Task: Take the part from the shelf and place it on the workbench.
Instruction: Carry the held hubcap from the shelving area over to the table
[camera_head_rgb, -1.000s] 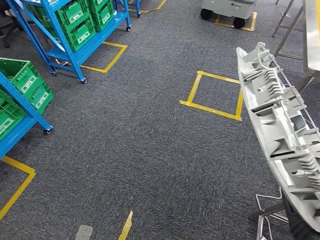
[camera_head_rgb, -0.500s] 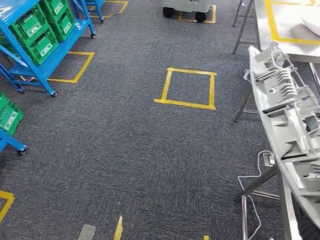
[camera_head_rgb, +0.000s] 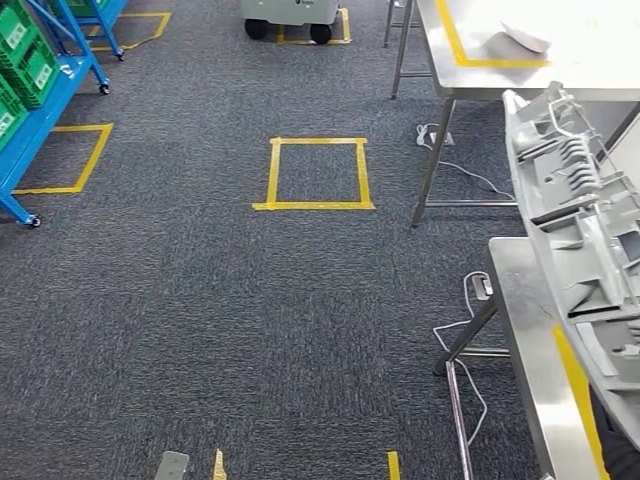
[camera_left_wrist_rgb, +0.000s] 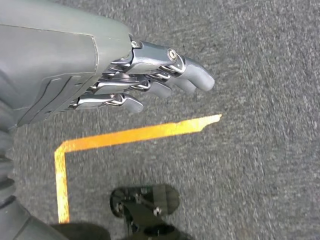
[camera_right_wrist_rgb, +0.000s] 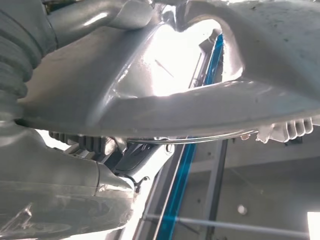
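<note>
Long grey ribbed plastic part (camera_head_rgb: 577, 240) grasped in right robot hand (camera_right_wrist_rgb: 86, 185), above steel worktop (camera_head_rgb: 528, 330). Left robot hand (camera_left_wrist_rgb: 151, 82) released, fingers extended over grey carpet (camera_left_wrist_rgb: 264, 165).

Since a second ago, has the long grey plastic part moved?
Cannot tell: the whole head view has shifted, so the camera turned. The long grey plastic part keeps its place at the picture's right edge, now above the steel workbench.

No text, brand or number can be read in these pictures. The green crates (camera_head_rgb: 23, 60) on the blue shelf (camera_head_rgb: 45, 110) carry small white labels, but the print on them is too small to make out. The grey cart (camera_head_rgb: 290, 12), well beyond the yellow tape square (camera_head_rgb: 317, 172) on the floor, shows no legible marking.
</note>
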